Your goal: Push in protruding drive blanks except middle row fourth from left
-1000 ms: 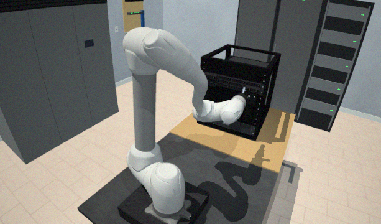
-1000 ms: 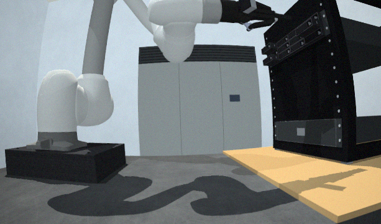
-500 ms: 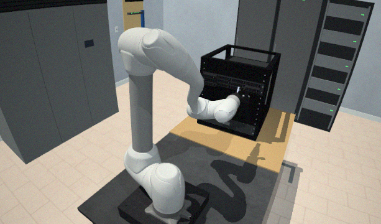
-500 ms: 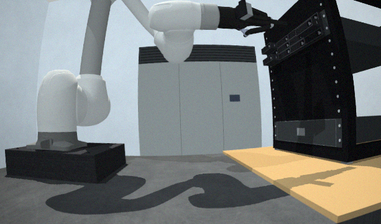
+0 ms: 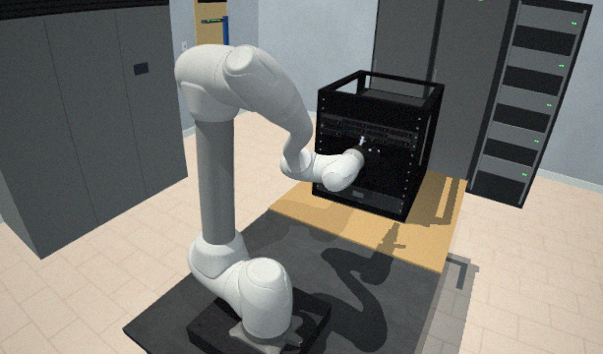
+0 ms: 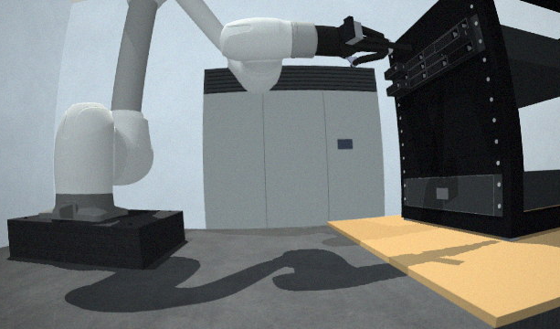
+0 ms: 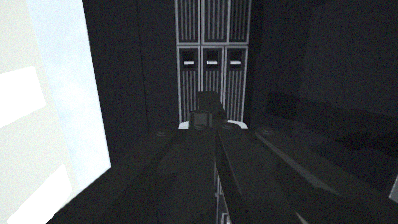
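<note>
The black rack (image 5: 417, 162) (image 6: 444, 137) stands upright on a tan board (image 5: 419, 236) (image 6: 467, 270). Its three rows of drive blanks (image 5: 380, 132) (image 6: 437, 49) (image 7: 212, 75) form a band near the top of the front. My gripper (image 5: 362, 142) (image 6: 400, 46) (image 7: 207, 106) is shut and empty. It points level at the band, with its fingertips at or very near a blank's face. In the wrist view the tips cover the lower end of the middle strip of three. In the exterior view the blanks at the band's far end (image 6: 394, 73) seem to stand out a little.
The rack has a grey panel (image 6: 450, 194) (image 5: 375, 197) low on its front. A tall server cabinet (image 5: 527, 98) stands behind on the right, and grey cabinets (image 5: 80, 123) (image 6: 293, 151) on the left. My arm's base (image 5: 262, 320) (image 6: 97, 238) sits on a dark mat.
</note>
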Controlling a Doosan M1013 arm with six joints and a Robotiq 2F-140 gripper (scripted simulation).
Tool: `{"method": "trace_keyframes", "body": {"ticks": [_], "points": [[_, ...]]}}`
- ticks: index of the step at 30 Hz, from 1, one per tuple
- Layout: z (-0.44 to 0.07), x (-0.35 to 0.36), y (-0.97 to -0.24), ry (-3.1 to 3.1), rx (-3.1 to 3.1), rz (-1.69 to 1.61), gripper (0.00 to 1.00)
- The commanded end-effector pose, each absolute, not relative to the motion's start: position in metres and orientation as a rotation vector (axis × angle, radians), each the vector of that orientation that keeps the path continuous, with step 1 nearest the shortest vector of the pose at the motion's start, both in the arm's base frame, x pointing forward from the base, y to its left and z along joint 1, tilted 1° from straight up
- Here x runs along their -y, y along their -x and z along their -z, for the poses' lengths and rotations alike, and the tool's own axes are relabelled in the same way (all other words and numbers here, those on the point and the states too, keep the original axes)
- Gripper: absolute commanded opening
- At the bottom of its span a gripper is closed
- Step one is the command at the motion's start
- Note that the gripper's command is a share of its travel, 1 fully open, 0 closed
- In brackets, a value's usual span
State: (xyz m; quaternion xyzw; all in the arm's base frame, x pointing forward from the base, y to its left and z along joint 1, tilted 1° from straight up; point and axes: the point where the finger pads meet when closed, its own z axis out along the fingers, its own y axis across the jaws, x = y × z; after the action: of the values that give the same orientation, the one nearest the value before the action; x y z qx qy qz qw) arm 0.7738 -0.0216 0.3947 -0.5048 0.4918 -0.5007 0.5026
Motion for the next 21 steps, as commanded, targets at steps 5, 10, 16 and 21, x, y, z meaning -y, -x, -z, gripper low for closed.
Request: {"method": "trace_keyframes", "body": {"ticks": [5, 10, 16, 21], "points": [[-0.389, -0.017, -0.774, 1.217, -1.187, 1.211, 0.10], [-0.383, -0.047, -0.773, 1.217, -1.187, 1.211, 0.10], [-0.379, -0.070, -0.773, 1.217, -1.187, 1.211, 0.10], [-0.374, -0.098, -0.773, 1.217, -1.187, 1.211, 0.10]]}}
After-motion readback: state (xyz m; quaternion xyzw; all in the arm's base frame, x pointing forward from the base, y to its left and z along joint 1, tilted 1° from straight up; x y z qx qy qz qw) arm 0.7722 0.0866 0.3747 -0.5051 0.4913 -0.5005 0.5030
